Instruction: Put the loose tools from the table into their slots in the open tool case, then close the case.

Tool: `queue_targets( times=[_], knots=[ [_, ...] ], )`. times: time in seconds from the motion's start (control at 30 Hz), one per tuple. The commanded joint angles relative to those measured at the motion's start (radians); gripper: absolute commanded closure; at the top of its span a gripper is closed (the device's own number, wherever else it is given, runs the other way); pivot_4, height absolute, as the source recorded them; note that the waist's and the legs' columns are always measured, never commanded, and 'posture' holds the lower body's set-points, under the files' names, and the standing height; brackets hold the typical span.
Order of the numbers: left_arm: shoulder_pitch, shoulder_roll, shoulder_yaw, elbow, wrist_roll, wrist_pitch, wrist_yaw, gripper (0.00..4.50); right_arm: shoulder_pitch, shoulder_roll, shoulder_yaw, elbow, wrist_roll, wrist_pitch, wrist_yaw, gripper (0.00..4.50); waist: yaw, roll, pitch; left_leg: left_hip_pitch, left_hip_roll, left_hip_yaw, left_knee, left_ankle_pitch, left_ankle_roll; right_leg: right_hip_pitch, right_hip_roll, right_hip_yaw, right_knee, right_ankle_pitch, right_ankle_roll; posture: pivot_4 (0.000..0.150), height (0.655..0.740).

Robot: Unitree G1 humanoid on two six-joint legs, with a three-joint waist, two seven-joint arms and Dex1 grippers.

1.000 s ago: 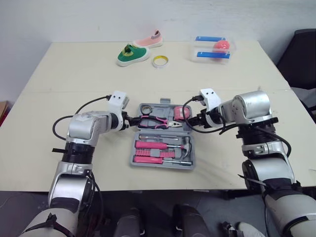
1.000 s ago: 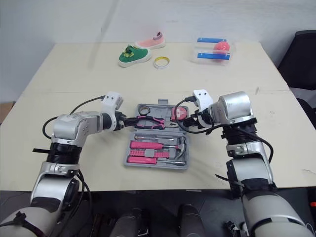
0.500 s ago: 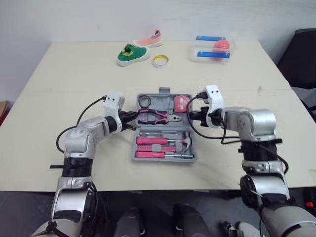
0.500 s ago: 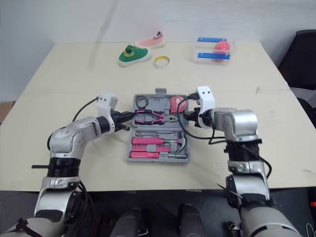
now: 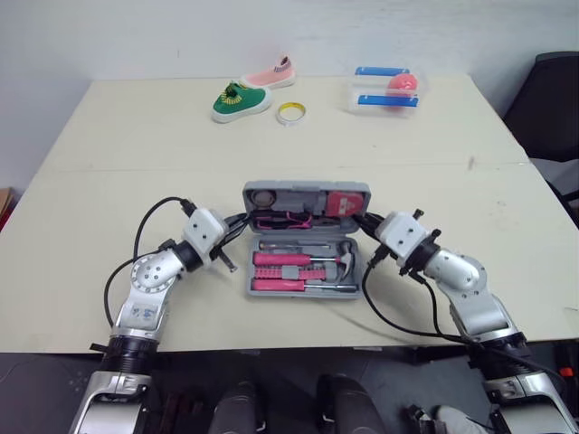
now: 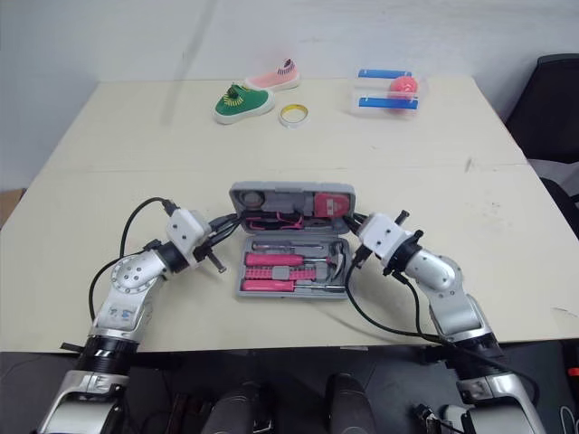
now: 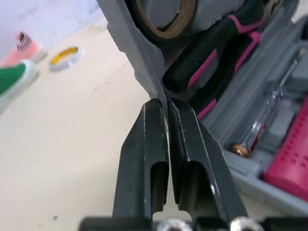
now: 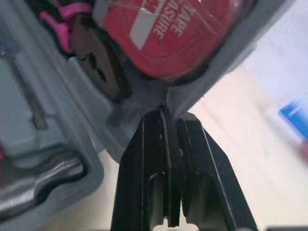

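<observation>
Nearest in, the base of the tool case point(image 5: 306, 287) lies flat on the surface point(image 5: 109, 172) between the two tools. The hammer point(image 5: 345, 259) and the pink-handled screwdrivers point(image 5: 282, 260) are seated in their slots. The left tool point(image 7: 167, 102) is pressed together on the thin left edge of the lid point(image 5: 306, 193), pinching it. The right tool point(image 8: 169, 111) pinches the lid's right edge the same way, just under the red tape measure point(image 8: 179, 29). So the lid stands raised between them, part way over. Its inner face is turned toward the robot, with the pliers point(image 5: 282, 217) and a ring-shaped roll point(image 5: 263, 196) clipped inside.

The case's long axis runs straight from one tool to the other. The hinge lies along the far side of the base, parallel to that line.

This looks like the closing step. Doing it well means both tools swinging together about the hinge, level with each other, so the lid neither twists nor slips out of those narrow pinches. They would likely need to let go before the lid lands, or the tips get trapped against the base; a press on top could finish it.

Well beyond the tools, a green shoe point(image 5: 240, 100), a pink shoe point(image 5: 271, 72), a yellow tape ring point(image 5: 290, 111) and a clear container point(image 5: 384, 89) sit along the far side of the surface.
</observation>
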Motion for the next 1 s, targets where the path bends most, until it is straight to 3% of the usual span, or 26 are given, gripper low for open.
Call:
queue_targets(
  times=[0.03, 0.13, 0.23, 0.4, 0.43, 0.47, 0.57, 0.63, 0.67, 0.77, 0.9, 0.93, 0.97, 1.0],
  knots=[
    [0.028, 0.036, 0.038, 0.037, 0.027, -0.109, 0.024, 4.43, 0.037, -0.07, -0.004, 0.103, -0.125, -0.158, -0.053, 4.5, 0.001, 0.0, 0.0, 0.002, 0.0, 0.0, 0.0, -0.001, 0.0, 0.002, 0.0, 0.0, -0.001, 0.0, 0.0, 0.15, 0.74],
    [0.043, 0.039, 0.04, 0.054, 0.003, -0.151, 0.006, 4.43, 0.046, -0.075, -0.014, 0.142, -0.144, -0.24, -0.101, 4.5, 0.001, 0.0, 0.0, 0.003, 0.0, 0.0, -0.001, -0.001, 0.0, 0.003, -0.002, 0.0, -0.001, 0.0, 0.0, 0.15, 0.74],
    [0.078, 0.048, 0.05, 0.025, -0.046, -0.168, -0.032, 3.59, 0.079, -0.101, -0.03, 0.141, -0.158, -0.311, -0.12, 3.34, 0.001, 0.0, 0.0, 0.003, 0.0, 0.0, -0.001, -0.001, 0.0, 0.003, -0.008, -0.001, -0.001, 0.0, 0.0, 0.15, 0.74],
    [0.185, 0.137, 0.117, -0.007, -0.102, -0.161, -0.089, 1.39, 0.14, -0.191, -0.082, 0.136, -0.247, -0.371, -0.2, 0.86, -0.006, 0.0, 0.0, 0.003, -0.001, 0.001, -0.001, -0.001, 0.001, 0.002, -0.009, 0.0, -0.001, 0.0, 0.0, 0.15, 0.74],
    [0.206, 0.157, 0.129, -0.006, -0.103, -0.154, -0.097, 1.35, 0.15, -0.205, -0.087, 0.14, -0.249, -0.374, -0.198, 0.31, -0.008, 0.0, 0.0, 0.004, 0.0, 0.001, -0.001, -0.001, 0.001, 0.003, -0.009, 0.0, 0.0, 0.0, 0.0, 0.15, 0.74],
    [0.261, 0.188, 0.17, -0.021, -0.153, -0.095, -0.122, 1.35, 0.18, -0.232, -0.098, 0.145, -0.201, -0.363, -0.158, 0.07, -0.008, 0.0, 0.0, 0.004, 0.0, 0.001, -0.002, -0.001, 0.001, 0.003, -0.009, 0.0, 0.0, 0.0, 0.0, 0.15, 0.74],
    [0.353, 0.247, 0.254, -0.07, -0.271, 0.029, -0.178, 1.35, 0.25, -0.266, -0.142, 0.1, -0.011, -0.278, -0.048, 0.07, -0.006, 0.0, 0.0, 0.005, 0.001, 0.001, -0.004, -0.002, -0.001, 0.003, -0.008, 0.0, -0.001, -0.002, -0.002, 0.15, 0.74],
    [0.348, 0.259, 0.271, -0.11, -0.317, 0.09, -0.191, 1.35, 0.297, -0.263, -0.146, -0.003, 0.2, -0.098, 0.09, 0.07, 0.001, -0.002, 0.001, 0.005, 0.001, 0.0, -0.003, -0.002, -0.001, 0.003, -0.008, -0.001, -0.001, -0.003, -0.002, 0.15, 0.74],
    [0.34, 0.263, 0.273, -0.122, -0.325, 0.111, -0.197, 1.35, 0.315, -0.265, -0.15, -0.052, 0.273, -0.034, 0.144, 0.32, 0.005, -0.003, 0.001, 0.004, 0.001, -0.002, -0.002, -0.002, 0.0, 0.004, -0.009, -0.002, -0.001, -0.002, -0.002, 0.15, 0.74],
    [0.265, 0.26, 0.239, -0.165, -0.336, 0.203, -0.204, 2.22, 0.392, -0.299, -0.154, -0.249, 0.516, 0.196, 0.308, 1.4, 0.019, -0.002, 0.001, 0.005, 0.0, -0.009, 0.0, -0.007, 0.003, 0.01, -0.012, 0.0, -0.002, -0.002, -0.003, 0.15, 0.74],
    [0.115, 0.217, 0.151, -0.143, -0.287, 0.27, -0.198, 4.18, 0.457, -0.346, -0.124, -0.406, 0.594, 0.378, 0.43, 3.5, 0.033, -0.002, 0.001, 0.005, -0.001, -0.012, -0.001, -0.007, 0.002, 0.012, -0.012, -0.002, -0.003, -0.002, -0.003, 0.15, 0.74],
    [0.076, 0.205, 0.128, -0.124, -0.272, 0.28, -0.2, 4.49, 0.469, -0.356, -0.109, -0.434, 0.594, 0.41, 0.455, 3.97, 0.032, -0.002, 0.001, 0.005, -0.001, -0.012, -0.001, -0.007, 0.003, 0.012, -0.012, -0.003, -0.003, -0.002, -0.003, 0.15, 0.74],
    [0.049, 0.196, 0.113, -0.111, -0.261, 0.289, -0.201, 4.5, 0.474, -0.36, -0.103, -0.453, 0.596, 0.435, 0.474, 4.46, 0.033, -0.003, 0.001, 0.004, -0.001, -0.012, -0.001, -0.006, 0.004, 0.012, -0.011, -0.003, -0.004, -0.002, -0.003, 0.15, 0.74],
    [0.017, 0.185, 0.096, -0.088, -0.239, 0.284, -0.199, 4.5, 0.479, -0.359, -0.1, -0.469, 0.603, 0.467, 0.484, 4.46, 0.033, -0.003, 0.001, 0.004, -0.001, -0.012, -0.001, -0.006, 0.006, 0.012, -0.011, -0.004, -0.004, -0.002, -0.003, 0.15, 0.74]
  ],
)
